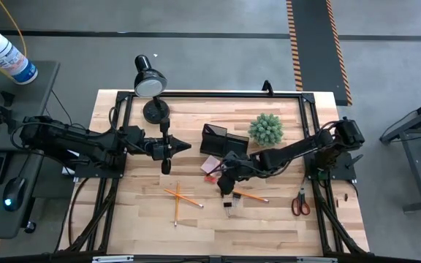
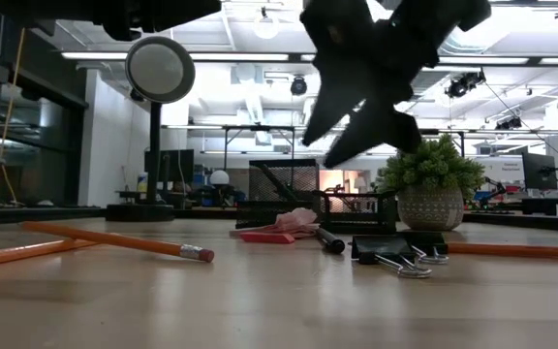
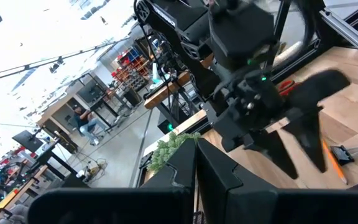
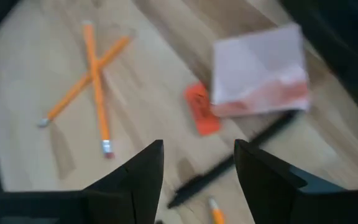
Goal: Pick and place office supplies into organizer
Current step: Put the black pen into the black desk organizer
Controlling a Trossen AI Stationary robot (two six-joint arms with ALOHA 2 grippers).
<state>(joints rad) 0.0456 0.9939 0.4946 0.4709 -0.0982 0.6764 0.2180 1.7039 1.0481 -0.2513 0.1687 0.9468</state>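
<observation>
My right gripper (image 1: 224,184) is open and hangs fingers-down over the table's middle, clear of the wood in the low view (image 2: 342,136). Below its fingers (image 4: 197,171) lies a black pen (image 4: 272,130), with the pink sticky-note pad (image 4: 260,71) and a small orange-red flat piece (image 4: 202,111) beyond it. Two crossed pencils (image 1: 181,197) lie flat to its left, and a third pencil (image 1: 251,196) and binder clips (image 1: 229,207) to its right. The scissors (image 1: 300,203) lie at the right. The black organizer (image 1: 221,139) stands behind. My left gripper (image 1: 183,147) is shut and empty, held left of the organizer.
A black desk lamp (image 1: 150,82) stands at the far left of the table and a green plant ball (image 1: 267,129) right of the organizer. Black frame rails (image 1: 123,131) run along the table's edges. Bare wood lies at the near edge (image 1: 218,234).
</observation>
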